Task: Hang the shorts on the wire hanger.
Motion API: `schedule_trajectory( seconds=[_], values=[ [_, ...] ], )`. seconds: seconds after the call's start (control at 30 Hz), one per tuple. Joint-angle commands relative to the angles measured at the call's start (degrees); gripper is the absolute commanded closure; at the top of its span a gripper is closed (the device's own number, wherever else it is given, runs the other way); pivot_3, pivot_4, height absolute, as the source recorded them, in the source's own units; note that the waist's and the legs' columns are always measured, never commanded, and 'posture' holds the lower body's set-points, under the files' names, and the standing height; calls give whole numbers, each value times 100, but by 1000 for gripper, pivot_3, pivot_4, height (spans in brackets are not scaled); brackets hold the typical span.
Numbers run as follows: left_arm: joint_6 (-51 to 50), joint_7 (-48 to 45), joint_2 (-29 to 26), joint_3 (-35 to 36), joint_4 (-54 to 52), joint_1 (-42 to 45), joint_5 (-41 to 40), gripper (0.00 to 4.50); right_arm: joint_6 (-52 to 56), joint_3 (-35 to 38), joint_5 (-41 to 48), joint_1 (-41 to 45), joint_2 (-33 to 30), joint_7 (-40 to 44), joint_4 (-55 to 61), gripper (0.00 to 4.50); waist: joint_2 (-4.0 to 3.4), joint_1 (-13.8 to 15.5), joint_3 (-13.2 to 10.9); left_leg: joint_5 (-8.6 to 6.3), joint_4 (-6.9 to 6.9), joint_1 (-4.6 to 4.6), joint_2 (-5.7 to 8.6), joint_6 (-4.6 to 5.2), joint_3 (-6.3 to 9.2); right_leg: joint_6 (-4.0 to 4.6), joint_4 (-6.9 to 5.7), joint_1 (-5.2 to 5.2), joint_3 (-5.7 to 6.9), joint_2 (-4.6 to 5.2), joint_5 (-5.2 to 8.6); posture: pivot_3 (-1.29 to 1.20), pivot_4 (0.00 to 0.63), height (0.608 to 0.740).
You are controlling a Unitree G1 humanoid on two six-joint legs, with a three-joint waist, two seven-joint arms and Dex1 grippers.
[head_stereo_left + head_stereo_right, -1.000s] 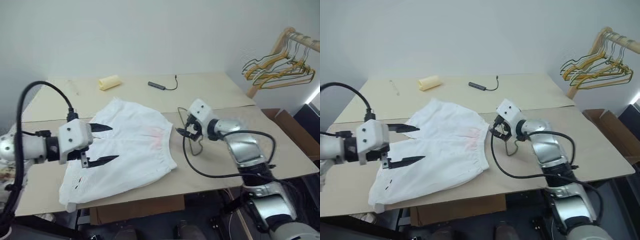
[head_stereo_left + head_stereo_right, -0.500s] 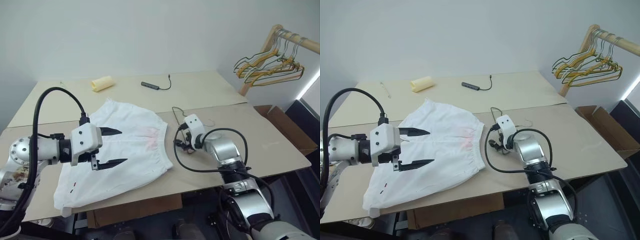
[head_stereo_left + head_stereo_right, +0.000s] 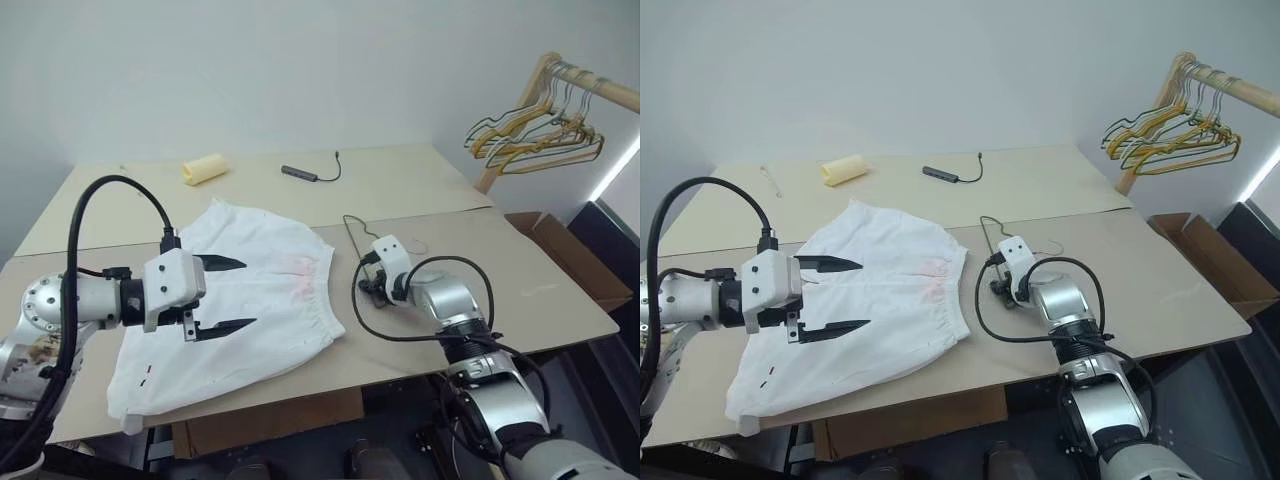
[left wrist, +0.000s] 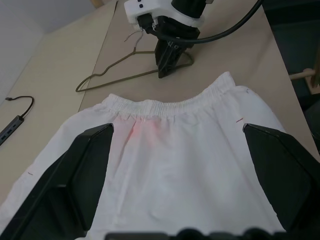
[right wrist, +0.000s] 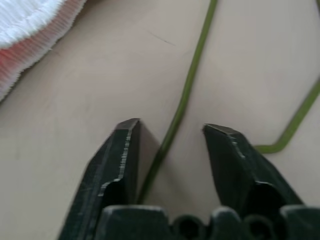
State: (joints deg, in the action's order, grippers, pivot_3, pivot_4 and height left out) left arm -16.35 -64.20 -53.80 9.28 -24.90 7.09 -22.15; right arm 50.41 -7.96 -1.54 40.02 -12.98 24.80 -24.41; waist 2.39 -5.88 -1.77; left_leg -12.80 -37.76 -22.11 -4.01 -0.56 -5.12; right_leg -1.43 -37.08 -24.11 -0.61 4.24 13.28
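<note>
I'm picking up the wire hanger (image 5: 186, 95): right gripper (image 5: 172, 132) straddles it, jaws parted, and needs closing; left gripper (image 3: 228, 293) hangs spread over the shorts (image 3: 270, 290).

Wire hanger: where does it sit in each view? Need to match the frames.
Left eye: wire hanger on the table, poking out behind the right gripper.
Right eye: same spot.
Left wrist: flat beyond the shorts waistband.
Right wrist: wire running between the fingers.
Shared landmark: the waistband.
</note>
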Motion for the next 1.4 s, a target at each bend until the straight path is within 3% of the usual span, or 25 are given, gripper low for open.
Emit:
schedule_trajectory(
  seconds=[0.03,0.13,0.17,0.4,0.6,0.83,1.0,1.1,1.4],
  values=[
    [112,54,40,-9,-34,128,-36,0,109,-169,-120,-85,-6,-85,-398,3340,6,1,10,0,0,1,0,0,1,0,0,0,0,0,0,-53,0,740],
    [110,132,92,-44,-50,131,-5,0,91,-232,-166,-87,-7,-124,-439,4347,18,5,28,0,0,3,-1,0,1,0,0,4,1,0,0,-55,0,740],
    [108,153,106,-57,-45,141,2,0,100,-179,-139,-90,18,-156,-451,4469,20,6,31,0,0,4,-1,0,0,-1,0,4,1,0,0,-56,0,740],
    [-105,522,342,-216,97,417,66,0,-76,14,-233,-119,62,-550,-349,4469,24,10,37,0,0,5,0,0,1,-1,0,6,2,1,0,-66,0,740],
    [-1603,2034,1486,-163,444,1307,-359,0,-622,254,-371,-275,-23,-1256,621,4469,25,28,38,2,-3,-5,9,3,10,-15,7,9,3,8,-7,-75,0,740],
    [-3410,3792,3424,752,848,2202,-2535,0,-900,115,-291,-545,-369,-855,2721,4469,-2,-118,19,-10,-5,-53,17,22,30,11,24,-23,-3,7,-27,-121,0,740],
    [-3812,5170,4469,1571,1322,2446,-4157,0,-1460,154,203,-883,-322,-316,3987,4469,-2,-234,19,-14,-5,-45,17,24,51,-9,28,-13,-1,6,-15,-127,0,740],
    [-3773,5750,4727,1792,1474,2487,-4746,0,-1862,13,271,-1079,-378,-119,4354,4469,-1,-264,18,-14,-9,-38,20,24,58,-23,27,-2,2,9,-11,-119,0,740],
    [-3446,6384,4658,1686,1419,2544,-5085,0,-2919,-745,-202,-1420,-584,54,4529,4469,-1,-278,18,-14,-9,-27,30,23,47,-19,30,6,-4,6,-15,-106,0,740]
  ],
)
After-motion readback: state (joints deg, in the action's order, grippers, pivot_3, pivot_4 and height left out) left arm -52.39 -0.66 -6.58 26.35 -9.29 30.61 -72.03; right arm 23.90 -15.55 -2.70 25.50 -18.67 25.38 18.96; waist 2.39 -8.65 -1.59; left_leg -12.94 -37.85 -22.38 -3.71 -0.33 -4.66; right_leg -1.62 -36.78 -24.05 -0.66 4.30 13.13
